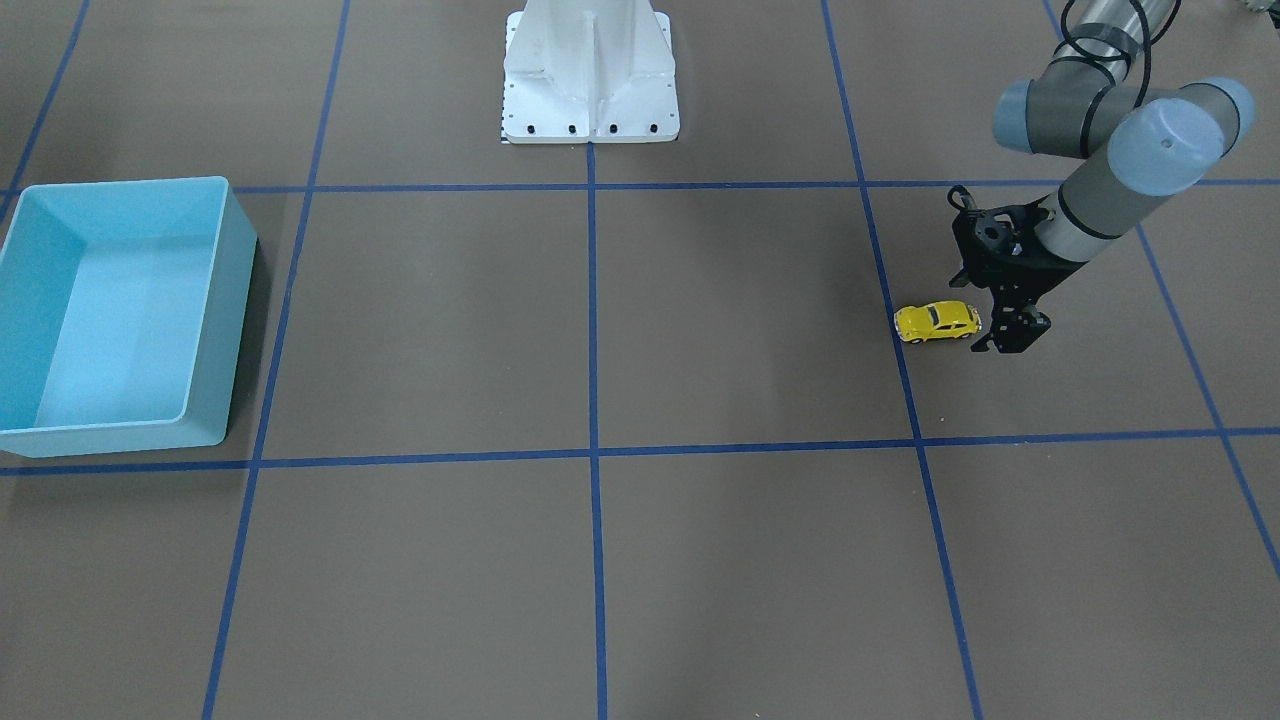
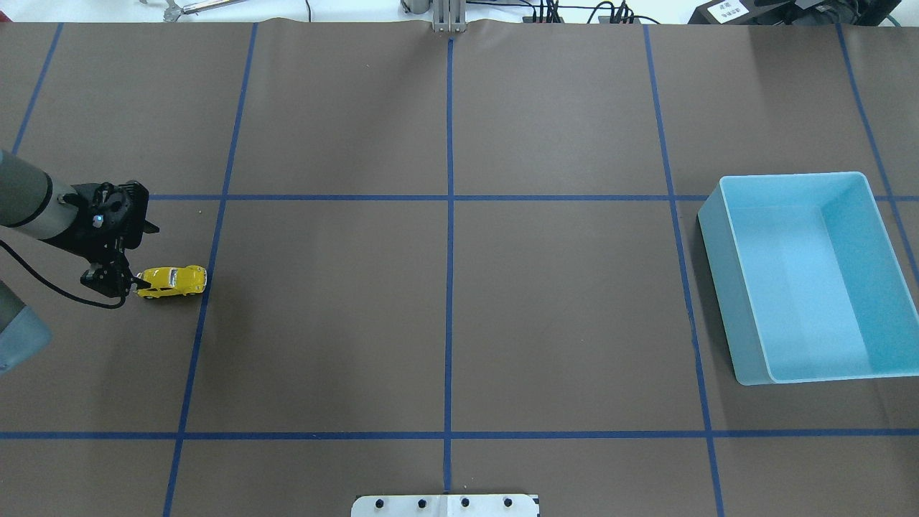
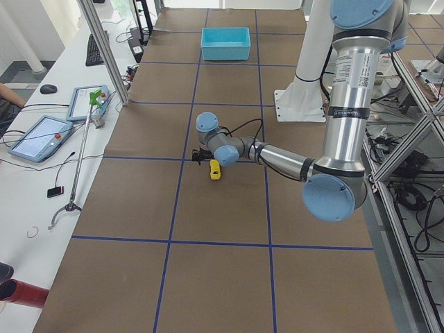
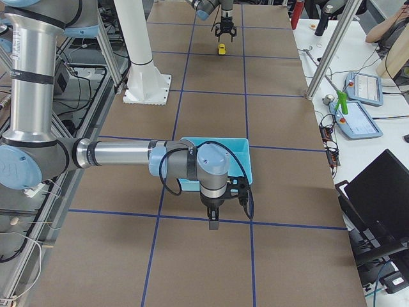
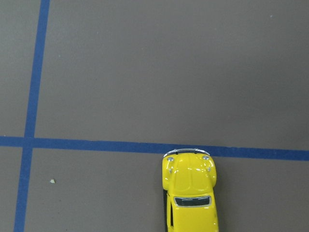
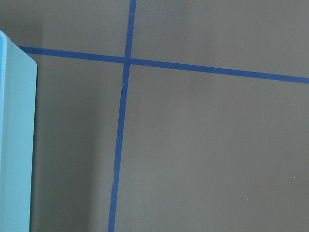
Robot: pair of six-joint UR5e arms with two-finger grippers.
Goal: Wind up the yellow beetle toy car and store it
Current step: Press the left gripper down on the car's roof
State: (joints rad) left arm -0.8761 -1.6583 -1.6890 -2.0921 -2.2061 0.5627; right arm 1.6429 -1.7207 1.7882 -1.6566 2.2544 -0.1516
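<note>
Low at the rear of the car (image 1: 937, 322): left tool (image 1: 1005, 338), tips touching or just beside it, fully open. Car upright on the worktop (image 1: 700, 560), nose at a blue line (image 5: 120, 145), well apart from the bin (image 1: 238, 320). Just beside the bin: right tool (image 4: 213, 224), width impossible to tell.
</note>
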